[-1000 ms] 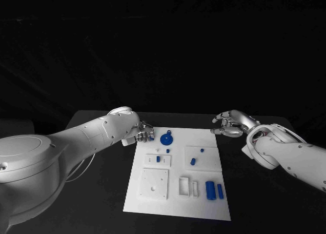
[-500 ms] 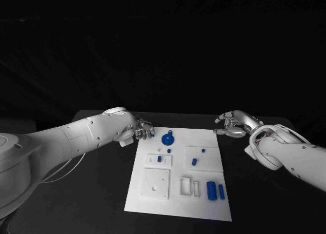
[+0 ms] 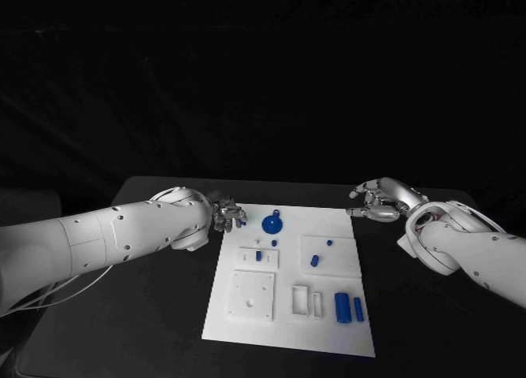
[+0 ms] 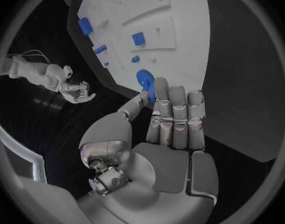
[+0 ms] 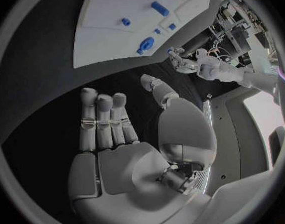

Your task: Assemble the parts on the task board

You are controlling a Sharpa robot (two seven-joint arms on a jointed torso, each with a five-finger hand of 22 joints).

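Blue round part (image 3: pixel 271 226) — just beside left hand (image 3: pixel 228 214).

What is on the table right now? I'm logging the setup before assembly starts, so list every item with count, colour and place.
Table: one, black, under everything.
Task board: one, white, middle of the table.
Round part: one, blue, far end of the board.
Small parts: several, blue, middle of the board.
Long parts: two, blue, near right of the board.
Left hand: silver, at the board's far left corner, holding a small blue part.
Right hand: silver, at the far right corner, holding nothing.
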